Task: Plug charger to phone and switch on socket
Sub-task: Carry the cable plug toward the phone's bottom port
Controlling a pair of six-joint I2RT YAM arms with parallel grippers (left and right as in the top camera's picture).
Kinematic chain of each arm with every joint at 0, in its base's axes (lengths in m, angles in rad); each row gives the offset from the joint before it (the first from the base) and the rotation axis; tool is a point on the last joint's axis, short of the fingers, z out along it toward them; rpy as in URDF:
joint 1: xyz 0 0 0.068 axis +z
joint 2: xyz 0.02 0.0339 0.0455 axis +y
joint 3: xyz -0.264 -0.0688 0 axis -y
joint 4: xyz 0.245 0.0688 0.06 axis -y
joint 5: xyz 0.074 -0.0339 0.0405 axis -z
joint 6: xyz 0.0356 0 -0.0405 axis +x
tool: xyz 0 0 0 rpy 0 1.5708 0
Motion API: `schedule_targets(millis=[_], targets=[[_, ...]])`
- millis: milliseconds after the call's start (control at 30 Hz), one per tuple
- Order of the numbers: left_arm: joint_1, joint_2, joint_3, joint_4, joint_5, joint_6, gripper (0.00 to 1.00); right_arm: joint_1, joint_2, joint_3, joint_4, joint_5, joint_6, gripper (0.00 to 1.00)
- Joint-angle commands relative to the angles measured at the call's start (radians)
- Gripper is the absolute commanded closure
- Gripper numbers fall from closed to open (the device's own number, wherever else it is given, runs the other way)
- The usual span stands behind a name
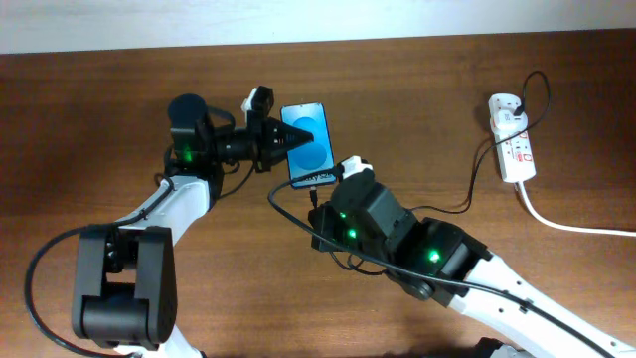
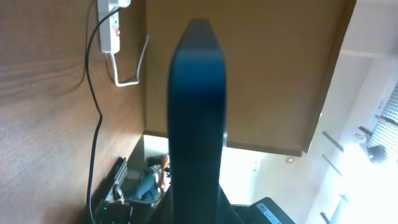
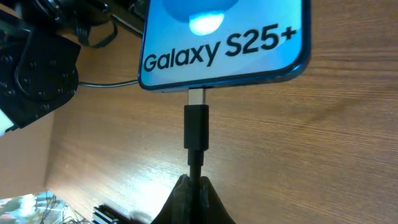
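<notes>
The phone (image 1: pixel 308 147) has a bright blue screen and is held tilted above the table. My left gripper (image 1: pixel 281 138) is shut on the phone, gripping it from its left side; the left wrist view shows its dark edge (image 2: pixel 196 112) close up. My right gripper (image 3: pixel 198 184) is shut on the charger just behind its black plug (image 3: pixel 196 127). The plug's metal tip is at the port in the phone's bottom edge (image 3: pixel 224 46). The charger cable (image 1: pixel 477 179) runs right to the socket (image 1: pixel 514 139), a white power strip with red switches.
A thick white cord (image 1: pixel 576 227) leaves the socket toward the right edge. The socket also shows in the left wrist view (image 2: pixel 112 28). The wooden table's far edge (image 1: pixel 397 40) lies behind the phone. Both arms crowd the table's middle.
</notes>
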Motion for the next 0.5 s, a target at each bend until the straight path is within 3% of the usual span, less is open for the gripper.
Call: schedule_targets(millis=[0, 233, 467], targets=[[-0.017, 0.002, 0.02, 0.082, 0.101, -0.005, 1.0, -0.005, 0.016, 0.0, 0.029, 0.107, -0.01, 0.96], [-0.013, 0.002, 0.02, 0.138, 0.063, 0.003, 1.0, -0.066, 0.016, 0.001, 0.021, 0.063, -0.021, 0.96], [0.018, 0.002, 0.02, 0.138, -0.06, -0.027, 1.0, -0.049, 0.016, 0.001, -0.032, -0.074, -0.171, 0.96]])
